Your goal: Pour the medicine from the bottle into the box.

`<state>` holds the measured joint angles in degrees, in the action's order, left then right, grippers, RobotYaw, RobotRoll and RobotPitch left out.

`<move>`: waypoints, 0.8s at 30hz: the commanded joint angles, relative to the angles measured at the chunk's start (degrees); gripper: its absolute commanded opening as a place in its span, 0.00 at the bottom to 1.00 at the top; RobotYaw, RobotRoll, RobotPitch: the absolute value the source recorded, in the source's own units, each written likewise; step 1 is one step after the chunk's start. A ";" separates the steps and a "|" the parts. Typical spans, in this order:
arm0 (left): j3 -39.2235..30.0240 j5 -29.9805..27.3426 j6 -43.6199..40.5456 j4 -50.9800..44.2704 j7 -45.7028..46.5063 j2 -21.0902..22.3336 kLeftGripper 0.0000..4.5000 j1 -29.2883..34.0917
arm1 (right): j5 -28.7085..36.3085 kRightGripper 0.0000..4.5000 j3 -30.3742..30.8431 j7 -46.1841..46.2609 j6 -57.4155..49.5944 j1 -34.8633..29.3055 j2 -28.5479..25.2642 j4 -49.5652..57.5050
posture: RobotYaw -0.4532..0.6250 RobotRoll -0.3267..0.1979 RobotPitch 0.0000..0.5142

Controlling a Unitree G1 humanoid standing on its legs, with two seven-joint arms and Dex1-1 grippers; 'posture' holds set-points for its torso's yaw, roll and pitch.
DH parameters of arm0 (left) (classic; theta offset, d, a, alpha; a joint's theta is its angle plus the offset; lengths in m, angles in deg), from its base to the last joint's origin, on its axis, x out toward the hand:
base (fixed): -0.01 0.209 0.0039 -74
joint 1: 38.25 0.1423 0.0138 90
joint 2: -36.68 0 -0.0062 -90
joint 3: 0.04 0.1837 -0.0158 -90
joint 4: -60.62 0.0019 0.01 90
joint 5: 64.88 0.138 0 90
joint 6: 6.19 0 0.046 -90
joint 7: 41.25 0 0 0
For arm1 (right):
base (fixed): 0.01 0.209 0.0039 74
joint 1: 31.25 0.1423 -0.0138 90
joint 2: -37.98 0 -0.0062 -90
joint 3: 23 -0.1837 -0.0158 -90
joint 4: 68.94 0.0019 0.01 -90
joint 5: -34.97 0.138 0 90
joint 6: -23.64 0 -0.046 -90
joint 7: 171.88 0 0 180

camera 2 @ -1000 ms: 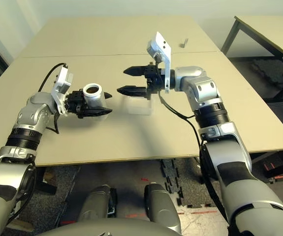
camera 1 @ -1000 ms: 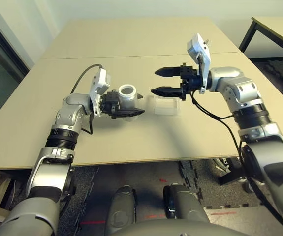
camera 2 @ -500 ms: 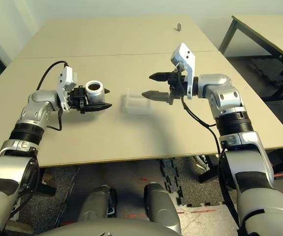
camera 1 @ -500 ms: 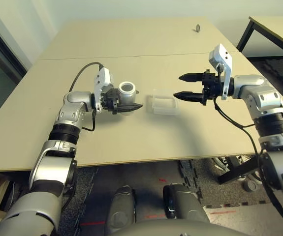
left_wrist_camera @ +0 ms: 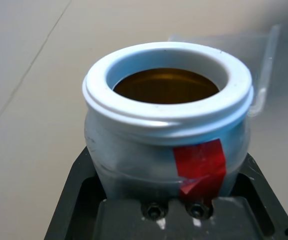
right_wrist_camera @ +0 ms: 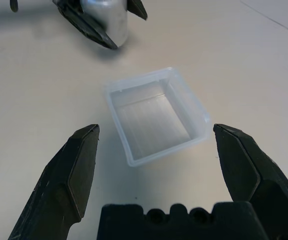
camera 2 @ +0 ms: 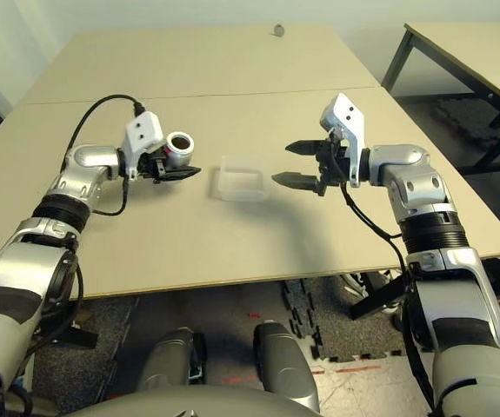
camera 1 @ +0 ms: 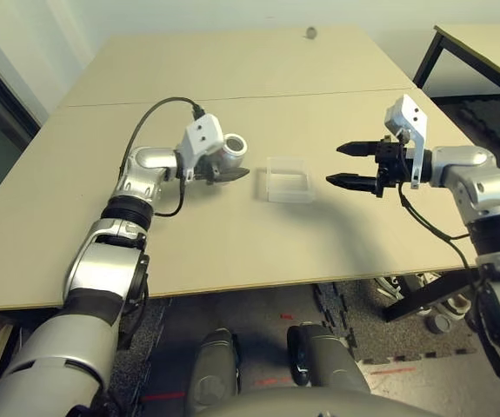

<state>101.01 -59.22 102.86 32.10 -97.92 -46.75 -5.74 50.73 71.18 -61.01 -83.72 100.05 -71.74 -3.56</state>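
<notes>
My left gripper is shut on the bottle, a small white-grey one with a red label stripe. The bottle has no cap, and brown contents show inside its white rim. It is tilted, its mouth leaning towards the box. The box, a shallow clear plastic tray, lies flat on the table just right of the bottle. Right of the box, my right gripper hovers open with nothing between its fingers. In the right wrist view the box lies straight ahead of them.
The tan table has a seam running across it behind the arms. A small round grey object lies near the far edge. A second table stands at the right, and dark floor shows past the near edge.
My right gripper has drawn back to the right, from over the box to beside it, still open. The left gripper has tipped the bottle from upright towards the box.
</notes>
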 commanded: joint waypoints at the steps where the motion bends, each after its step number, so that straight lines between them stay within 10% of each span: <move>1: 3.74 6.43 4.04 2.96 6.45 -0.82 0.62 -3.04 | -0.35 1.00 -0.95 -0.02 0.52 -1.06 -1.26 0.92 | 0.29 0.62 0.07; 24: 40.51 54.08 9.08 15.63 62.14 -6.44 0.62 -21.58 | 1.77 1.00 -2.82 2.23 -2.70 -3.87 -1.79 5.89 | 0.25 0.62 0.08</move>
<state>140.41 -6.84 112.68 46.46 -37.52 -53.02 -25.63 52.00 69.21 -58.98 -85.90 97.00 -72.93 1.49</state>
